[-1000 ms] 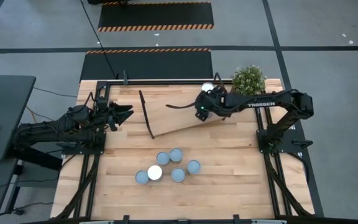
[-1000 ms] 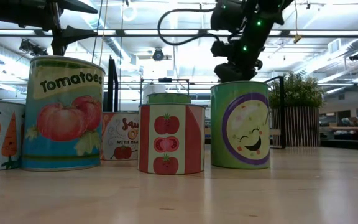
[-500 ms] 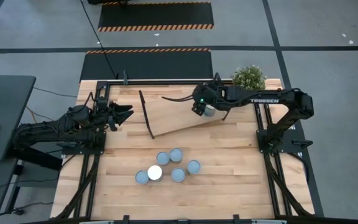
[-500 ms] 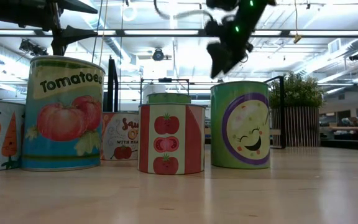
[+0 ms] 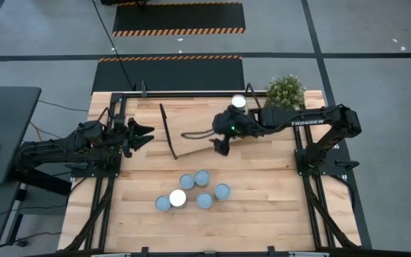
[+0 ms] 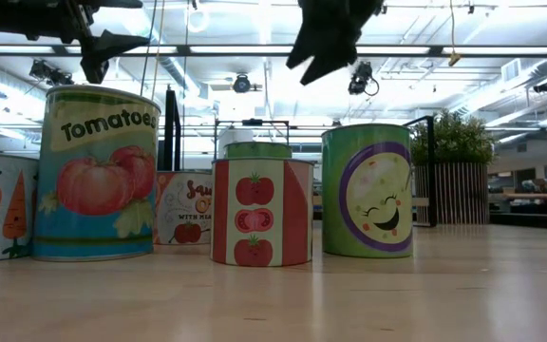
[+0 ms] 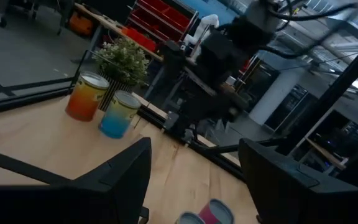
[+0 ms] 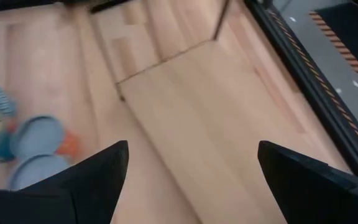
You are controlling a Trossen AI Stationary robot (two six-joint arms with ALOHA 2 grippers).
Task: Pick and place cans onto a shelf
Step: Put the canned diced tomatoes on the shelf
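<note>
1. The shelf (image 5: 205, 128) lies on the table (image 5: 277, 214), and 2 cans stand at its far end beside the potted plant (image 5: 285, 91).
2. A cluster of 6 cans (image 5: 191, 190) stands on the table, near its front and well apart from the shelf.
3. The right tool (image 5: 222, 147) hangs over the shelf's front edge, fingers spread wide and holding nothing.
4. The left tool (image 5: 145, 134) waits at the table's left side, fingers wide apart.

Wood table (image 5: 262, 214) carries shelf (image 5: 195, 132) under right gripper's (image 5: 222, 146) spread jaws, plus six cans (image 5: 191, 190) grouped nearer front.
</note>
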